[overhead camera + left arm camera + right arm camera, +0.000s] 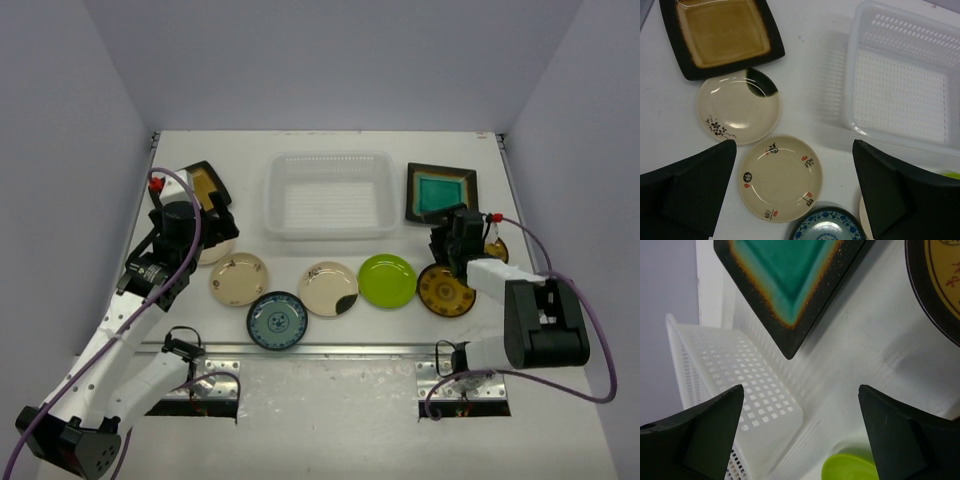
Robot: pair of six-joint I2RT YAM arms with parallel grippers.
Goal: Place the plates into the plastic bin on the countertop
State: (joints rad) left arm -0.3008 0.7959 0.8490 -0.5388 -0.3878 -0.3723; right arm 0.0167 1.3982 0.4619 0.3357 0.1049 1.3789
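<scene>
The empty plastic bin [328,232] stands at the back middle of the countertop [240,150]. An amber square plate [203,182] lies to its left, a teal square plate [440,192] to its right. In front lie three cream plates [238,278], [328,288], [213,252], a blue-white plate [277,320], a lime green plate [387,280] and a brown-yellow plate [445,290]. My left gripper [217,226] is open above the leftmost cream plates [780,177]. My right gripper [447,245] is open and empty, between the teal plate [785,275] and the brown-yellow plate [935,280].
A metal rail [330,350] runs along the near edge of the countertop. Grey walls close in the left, back and right. A second small brown dish [494,250] shows partly behind the right arm. The bin's corner [735,375] and the lime plate [850,467] lie close below the right gripper.
</scene>
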